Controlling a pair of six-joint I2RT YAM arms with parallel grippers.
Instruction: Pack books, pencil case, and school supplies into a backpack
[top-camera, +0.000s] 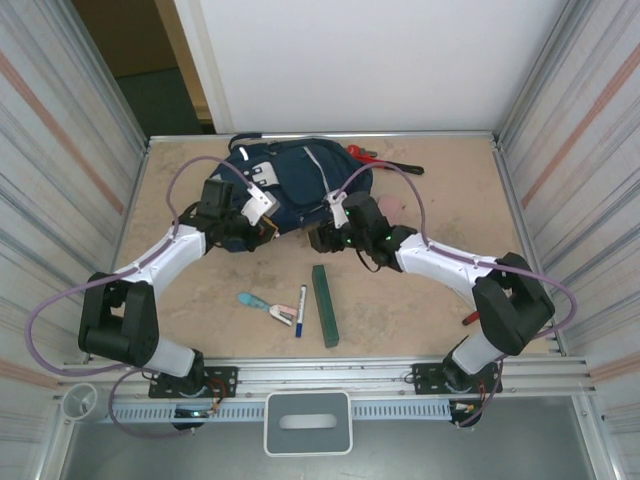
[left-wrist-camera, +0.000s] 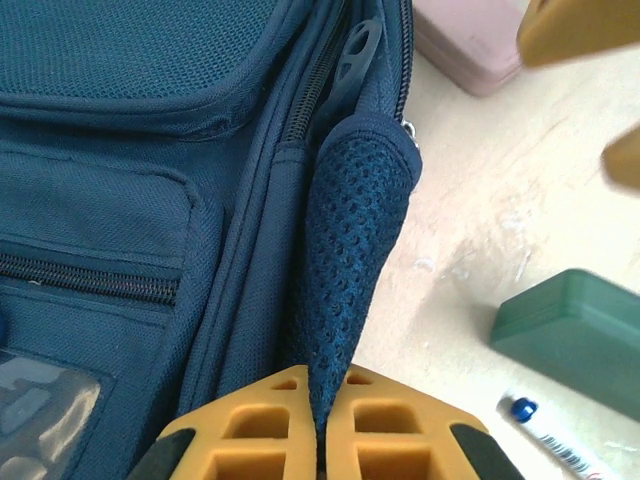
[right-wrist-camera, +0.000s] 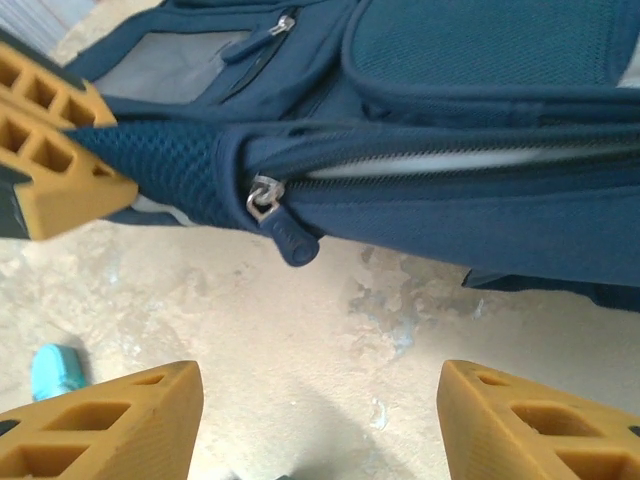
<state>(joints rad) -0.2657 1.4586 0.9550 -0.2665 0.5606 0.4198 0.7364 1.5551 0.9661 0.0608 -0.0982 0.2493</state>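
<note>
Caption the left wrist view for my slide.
Left gripper shut on mesh flap of the backpack, green block nearby.

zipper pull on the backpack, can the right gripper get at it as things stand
Probably yes. The right gripper is open and faces the zipper pull with bare table between. The left gripper pinches the mesh flap beside the pull without covering it.

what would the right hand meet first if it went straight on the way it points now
Most likely the zipper pull on the backpack, ahead of the open right hand. Only bare table lies between, though depth is hard to judge.
</note>
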